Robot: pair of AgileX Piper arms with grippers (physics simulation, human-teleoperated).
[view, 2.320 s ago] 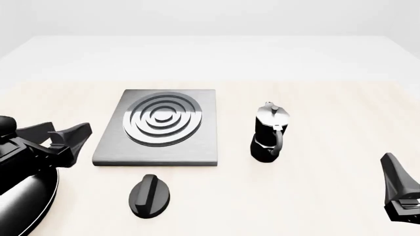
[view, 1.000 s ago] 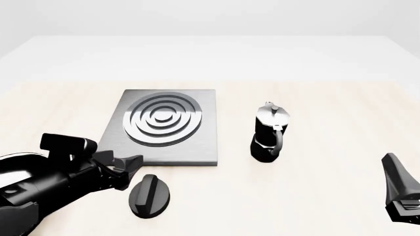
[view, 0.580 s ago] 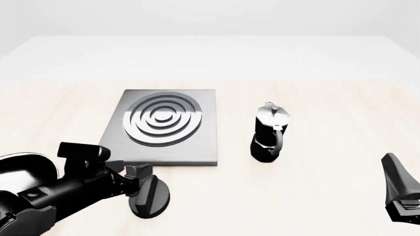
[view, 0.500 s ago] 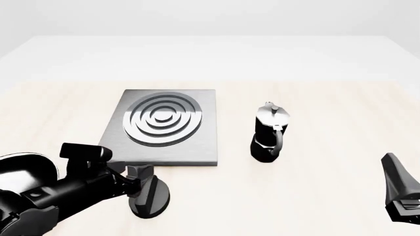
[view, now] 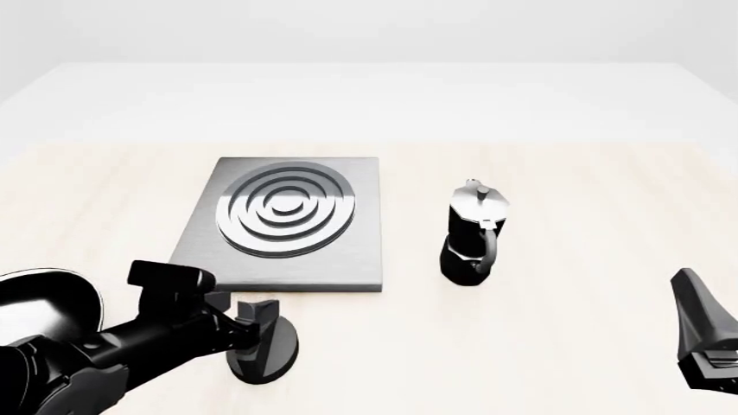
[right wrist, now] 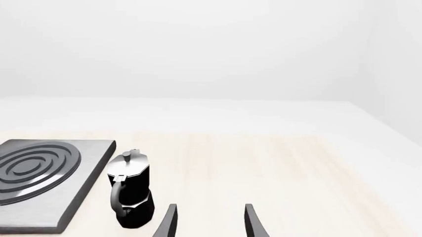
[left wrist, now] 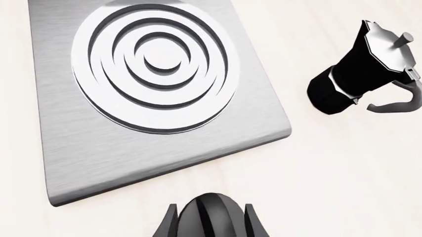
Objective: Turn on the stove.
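Observation:
The stove (view: 283, 220) is a flat grey metal slab with silver burner rings, left of the table's middle. Its separate black ridged knob (view: 276, 353) lies on the table in front of it. My left gripper (view: 258, 328) is down at the knob. In the left wrist view the knob (left wrist: 211, 217) fills the gap between the two fingers (left wrist: 170, 226), which stand as wide apart as those of the open right gripper (right wrist: 211, 224). My right gripper (view: 692, 298) is empty at the front right.
A black-and-silver moka pot (view: 473, 233) stands right of the stove; it also shows in the left wrist view (left wrist: 366, 69) and the right wrist view (right wrist: 130, 197). The stove also appears in both wrist views (left wrist: 151, 89) (right wrist: 39, 177).
My left arm has swung right and forward from the table's left edge to the knob, and its fingers now straddle it. The right arm, stove and moka pot have not moved.

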